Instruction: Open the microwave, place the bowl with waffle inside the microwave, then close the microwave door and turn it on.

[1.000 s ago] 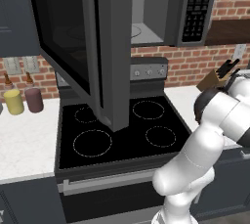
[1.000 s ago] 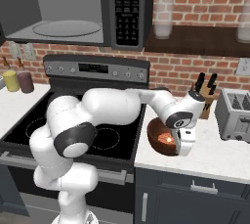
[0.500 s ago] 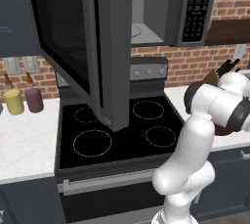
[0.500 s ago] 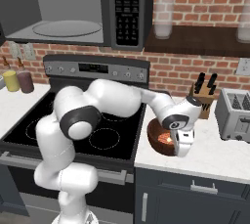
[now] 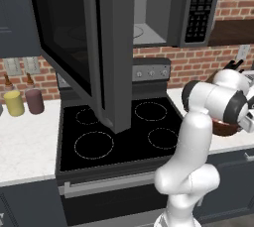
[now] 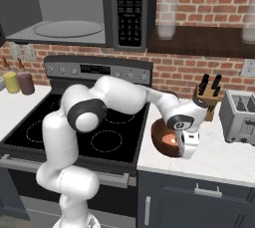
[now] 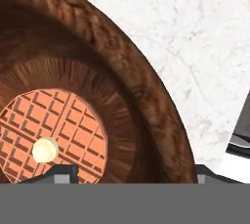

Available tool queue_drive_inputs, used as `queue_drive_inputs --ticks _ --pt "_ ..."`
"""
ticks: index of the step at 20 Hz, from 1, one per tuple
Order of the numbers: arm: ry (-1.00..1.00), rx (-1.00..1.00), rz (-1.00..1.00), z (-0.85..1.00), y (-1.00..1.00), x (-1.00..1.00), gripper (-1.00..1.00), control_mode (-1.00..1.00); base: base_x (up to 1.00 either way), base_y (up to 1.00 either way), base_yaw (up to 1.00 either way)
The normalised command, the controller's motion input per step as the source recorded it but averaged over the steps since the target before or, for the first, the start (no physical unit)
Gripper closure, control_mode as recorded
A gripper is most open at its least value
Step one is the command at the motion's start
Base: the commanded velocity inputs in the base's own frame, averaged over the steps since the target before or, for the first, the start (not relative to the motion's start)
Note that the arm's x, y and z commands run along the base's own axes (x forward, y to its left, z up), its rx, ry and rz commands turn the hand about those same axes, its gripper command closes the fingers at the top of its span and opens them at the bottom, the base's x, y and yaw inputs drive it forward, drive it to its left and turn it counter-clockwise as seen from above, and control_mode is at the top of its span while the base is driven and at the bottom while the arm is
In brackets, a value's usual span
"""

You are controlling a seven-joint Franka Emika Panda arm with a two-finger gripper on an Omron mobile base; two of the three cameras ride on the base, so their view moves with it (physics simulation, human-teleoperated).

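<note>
Microwave (image 6: 74,8) mounted above the stove (image 6: 74,127), its door (image 5: 84,47) swung open out over the burners. Bowl (image 6: 164,140) sits on the counter (image 6: 219,160) just at the stove's 3 o'clock, waffle (image 7: 49,135) inside; hand (image 6: 188,147) at the bowl's rim. Knife block (image 6: 206,95) behind the bowl at 1 o'clock, toaster (image 6: 239,117) at 3 o'clock; two canisters (image 6: 17,81) on the counter at the stove's 9 o'clock.

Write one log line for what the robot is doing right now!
door: open | bowl: on counter, waffle inside | pincer: at bowl's rim, one fingertip either side, not shut
</note>
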Motion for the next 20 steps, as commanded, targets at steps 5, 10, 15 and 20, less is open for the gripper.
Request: queue_drive_inputs --ticks 5,10,15,20 --pt "0.0 0.0 0.0 -0.03 0.0 0.0 1.0 -1.0 0.0 0.0 0.0" --pt "0.0 0.0 0.0 -0.07 0.0 -0.13 1.0 -1.0 0.0 0.0 0.0" --pt "0.0 0.0 0.0 0.15 0.08 -0.62 1.0 -1.0 0.0 0.0 0.0" --pt "-0.04 0.0 0.03 0.87 0.23 -0.87 1.0 -1.0 0.0 0.0 0.0"
